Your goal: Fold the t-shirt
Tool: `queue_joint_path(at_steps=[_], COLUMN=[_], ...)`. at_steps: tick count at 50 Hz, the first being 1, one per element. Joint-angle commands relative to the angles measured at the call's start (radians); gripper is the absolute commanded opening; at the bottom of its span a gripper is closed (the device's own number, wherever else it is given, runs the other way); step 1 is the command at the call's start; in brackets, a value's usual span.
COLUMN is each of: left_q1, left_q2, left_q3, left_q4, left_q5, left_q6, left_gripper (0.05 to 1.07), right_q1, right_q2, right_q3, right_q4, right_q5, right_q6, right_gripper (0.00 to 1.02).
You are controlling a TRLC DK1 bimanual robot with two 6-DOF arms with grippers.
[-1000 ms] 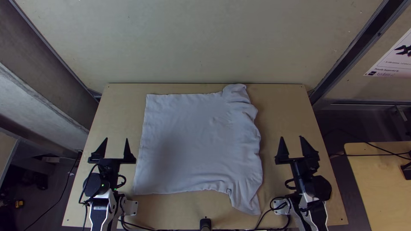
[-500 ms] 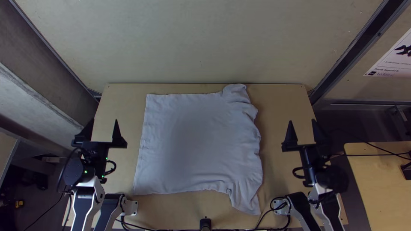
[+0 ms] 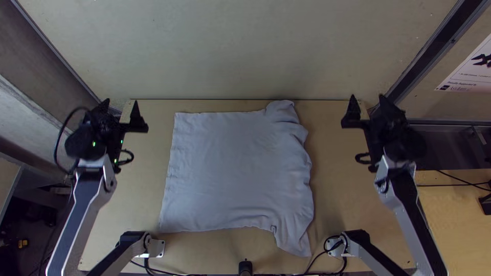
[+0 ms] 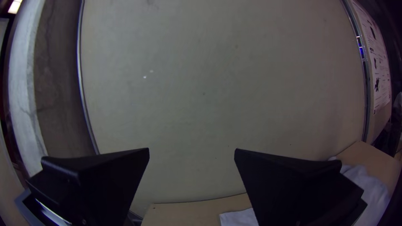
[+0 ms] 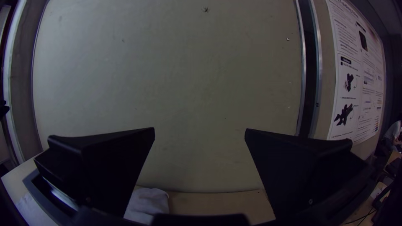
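My left gripper is at the table's far left corner, raised and open, away from the shirt. My right gripper stands open at the far right corner. Between them the white t-shirt lies spread on the table, its left side flat and its right side bunched in wrinkles, with a corner trailing toward the near edge. In the left wrist view, my left gripper has nothing between its fingers, and part of the shirt appears low down. In the right wrist view, my right gripper is likewise empty, well away from the shirt.
The light wooden table has bare strips on both sides of the shirt. A pale panel rises behind its far edge. Cables and a small black post sit at the near edge. A printed sheet hangs at the right.
Both arms have extended toward the far side of the table and swung outward, the left one to the left and the right one to the right. The shirt has stayed as it was.
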State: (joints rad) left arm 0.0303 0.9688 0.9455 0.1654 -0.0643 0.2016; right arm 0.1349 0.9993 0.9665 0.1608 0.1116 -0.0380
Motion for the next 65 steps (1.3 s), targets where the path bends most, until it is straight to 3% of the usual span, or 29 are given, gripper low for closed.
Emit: queue_joint_path(at_steps=[1,8,20,33,44,49,59,65], left_q1=[0.003,0.005,0.002,-0.006,-0.007,-0.009,-0.023,-0.038], left_q2=[0.127,0.297,0.556,0.78,1.03,1.117,1.179,1.22], left_q3=[0.11,0.266,0.524,0.704,1.0,1.095,1.124,1.141], left_q4=[-0.035,-0.109,-0.283,-0.365,-0.711,-0.811,-0.822,-0.859], left_q5=[-0.003,-0.003,-0.002,-0.002,-0.002,-0.009,-0.017,-0.035], left_q6=[-0.024,-0.062,-0.16,-0.235,-0.321,-0.329,-0.324,-0.304], left_gripper=[1.03,1.03,1.03,1.03,1.03,1.01,1.01,0.95], right_q1=[-0.008,-0.018,-0.043,-0.05,-0.054,-0.054,-0.041,-0.037], right_q2=[0.113,0.279,0.581,0.742,0.855,0.917,1.015,1.059], right_q3=[0.112,0.258,0.564,0.676,0.715,0.77,0.857,0.905], right_q4=[-0.021,-0.083,-0.33,-0.357,-0.415,-0.488,-0.592,-0.639], right_q5=[-0.01,-0.01,-0.039,-0.098,-0.115,-0.118,-0.135,-0.136], right_q6=[0.007,0.049,0.17,0.224,0.282,0.319,0.332,0.351], right_gripper=[0.99,0.99,0.99,0.99,0.99,0.99,0.99,0.99])
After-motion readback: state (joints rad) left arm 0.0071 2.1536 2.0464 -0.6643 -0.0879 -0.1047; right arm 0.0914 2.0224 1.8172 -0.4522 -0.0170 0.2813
